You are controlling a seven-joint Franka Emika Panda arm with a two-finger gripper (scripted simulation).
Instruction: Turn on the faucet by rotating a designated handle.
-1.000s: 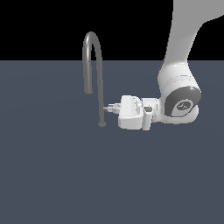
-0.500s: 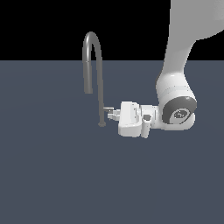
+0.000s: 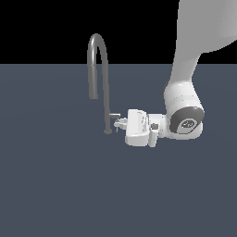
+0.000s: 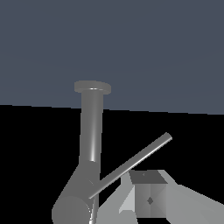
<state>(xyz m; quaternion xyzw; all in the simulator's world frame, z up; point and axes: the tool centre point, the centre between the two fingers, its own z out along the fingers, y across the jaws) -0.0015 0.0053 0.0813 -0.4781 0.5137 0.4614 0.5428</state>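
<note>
The faucet (image 3: 98, 69) is a tall grey gooseneck with a slim stem and a small round base (image 3: 107, 132). In the wrist view its stem (image 4: 92, 131) and base disc (image 4: 92, 87) show close up. The handle (image 3: 114, 115) is a short stub low on the stem; in the wrist view its slim rod (image 4: 131, 164) slants away from the stem. My gripper (image 3: 121, 123) lies level, on the exterior view's right of the stem, with its tips right at the stub and just under it. Its fingers look shut, with nothing between them. One finger block (image 4: 148, 199) sits beside the rod.
A flat dark blue-grey surface (image 3: 55, 185) carries the faucet. The white arm (image 3: 185, 120) comes down from the exterior view's upper right and bends low over the surface just behind the gripper.
The wrist and hand have sunk lower and edged toward the exterior view's left, so the fingertips now sit slightly lower against the handle stub. The faucet stands as before.
</note>
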